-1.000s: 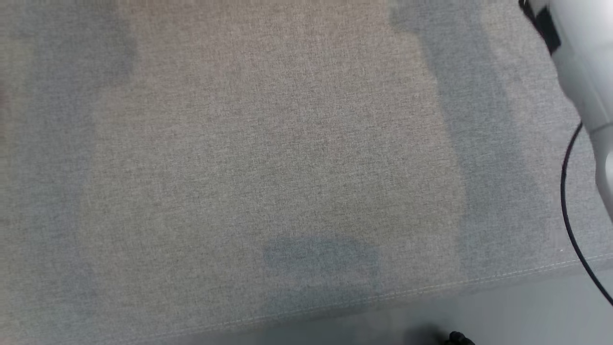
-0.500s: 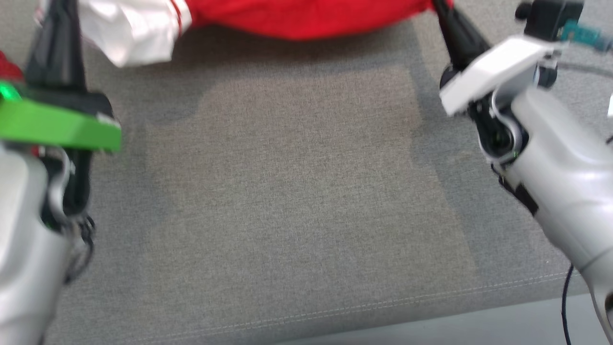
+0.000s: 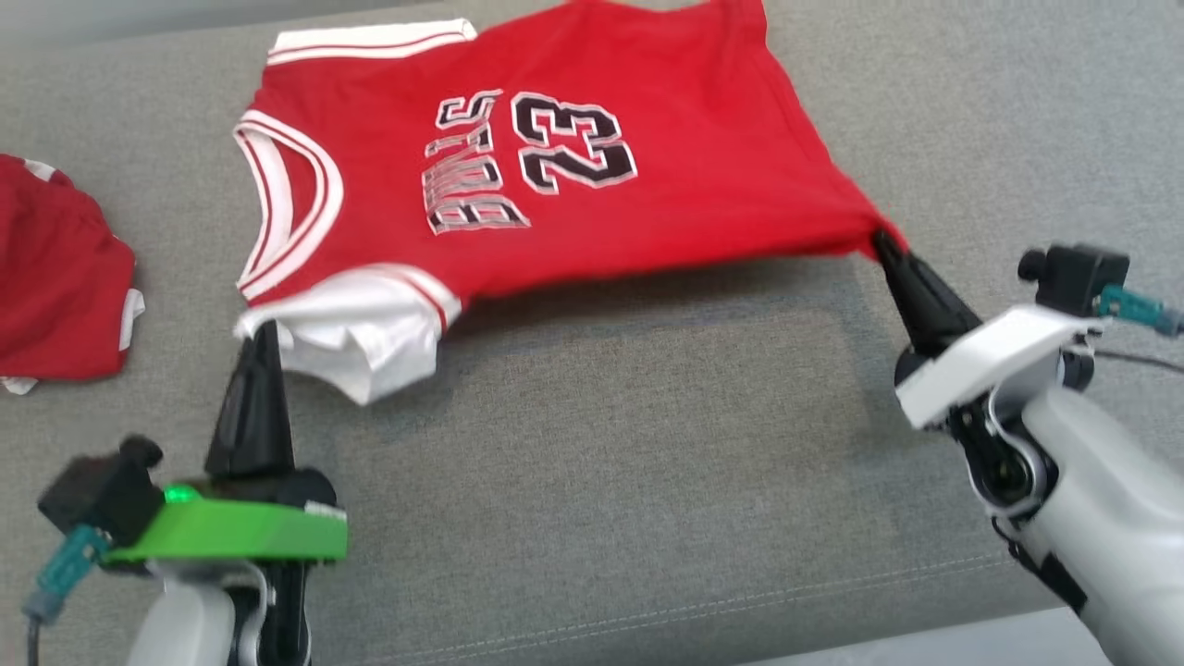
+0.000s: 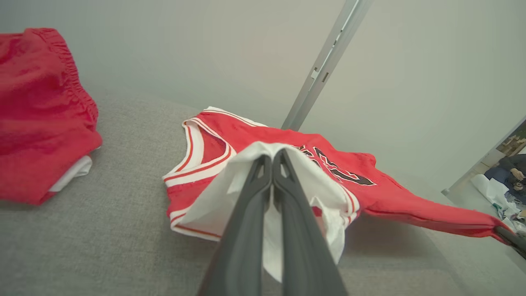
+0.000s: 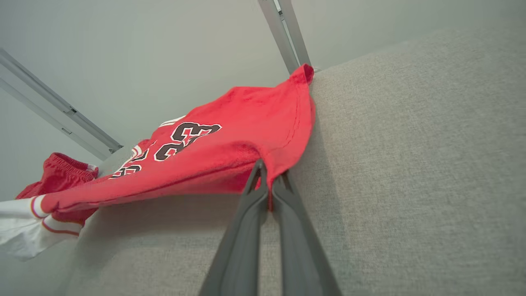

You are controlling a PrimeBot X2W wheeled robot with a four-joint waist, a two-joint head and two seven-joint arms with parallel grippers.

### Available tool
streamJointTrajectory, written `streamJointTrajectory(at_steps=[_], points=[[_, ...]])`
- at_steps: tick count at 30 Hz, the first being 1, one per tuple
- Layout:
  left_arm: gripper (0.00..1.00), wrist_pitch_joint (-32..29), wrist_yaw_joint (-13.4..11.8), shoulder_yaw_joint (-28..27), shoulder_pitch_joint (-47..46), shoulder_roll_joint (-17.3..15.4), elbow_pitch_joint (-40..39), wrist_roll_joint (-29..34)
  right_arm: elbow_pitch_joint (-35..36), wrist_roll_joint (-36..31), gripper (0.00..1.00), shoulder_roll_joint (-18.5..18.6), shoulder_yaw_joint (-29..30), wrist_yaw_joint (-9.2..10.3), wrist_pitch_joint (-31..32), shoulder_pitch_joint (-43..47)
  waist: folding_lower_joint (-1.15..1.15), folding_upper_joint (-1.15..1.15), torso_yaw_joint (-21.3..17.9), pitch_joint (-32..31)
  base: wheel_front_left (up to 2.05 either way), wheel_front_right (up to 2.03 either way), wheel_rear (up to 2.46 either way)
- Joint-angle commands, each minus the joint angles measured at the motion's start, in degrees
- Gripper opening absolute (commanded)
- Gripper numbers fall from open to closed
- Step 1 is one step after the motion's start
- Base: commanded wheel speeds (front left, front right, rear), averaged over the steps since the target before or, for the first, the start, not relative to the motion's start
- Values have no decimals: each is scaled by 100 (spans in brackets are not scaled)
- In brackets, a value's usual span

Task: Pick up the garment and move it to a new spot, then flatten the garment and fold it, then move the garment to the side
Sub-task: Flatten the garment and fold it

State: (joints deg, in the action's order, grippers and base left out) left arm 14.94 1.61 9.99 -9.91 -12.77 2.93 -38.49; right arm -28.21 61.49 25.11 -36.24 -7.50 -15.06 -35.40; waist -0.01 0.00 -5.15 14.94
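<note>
A red jersey, the garment [image 3: 573, 176], with white trim and the number 23 is stretched out over the grey cushion [image 3: 601, 481], its near edge lifted. My left gripper [image 3: 264, 331] is shut on its white shoulder part [image 4: 246, 181]. My right gripper [image 3: 883, 242] is shut on the red hem corner [image 5: 267, 164]. The garment [image 4: 370, 193] hangs taut between the two grips, and its far side rests on the cushion [image 5: 411, 164].
A second red piece of clothing [image 3: 55, 277] lies crumpled at the left of the cushion. The cushion's stitched front edge [image 3: 740, 606] runs along the bottom. A metal post [image 4: 324, 70] rises behind the back edge.
The head view has swung upward, so the whole jersey and both grippers have come into it. Both grippers stay shut on the garment.
</note>
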Motion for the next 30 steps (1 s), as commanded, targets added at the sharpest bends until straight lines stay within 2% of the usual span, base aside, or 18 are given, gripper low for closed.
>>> streamJointTrajectory(at_steps=[1,8,12,21,30], points=[[0,16,43,-74,162,24,36,117,52,-105,0,68,52,2,-30,179,1,0,16,-142,0,0,0],[0,17,277,-525,1138,657,326,314,202,-519,0,120,348,2,-31,1363,1,0,116,-560,0,0,0],[0,17,343,-615,1559,811,474,363,207,-627,0,127,479,3,-30,1852,1,0,179,-752,0,0,0],[0,17,378,-868,2116,902,667,736,420,-760,0,141,702,5,156,2627,1,0,257,-918,0,0,0],[0,17,489,-688,1631,771,543,1160,791,-964,0,-39,964,4,377,2612,1,0,237,-875,0,0,0]])
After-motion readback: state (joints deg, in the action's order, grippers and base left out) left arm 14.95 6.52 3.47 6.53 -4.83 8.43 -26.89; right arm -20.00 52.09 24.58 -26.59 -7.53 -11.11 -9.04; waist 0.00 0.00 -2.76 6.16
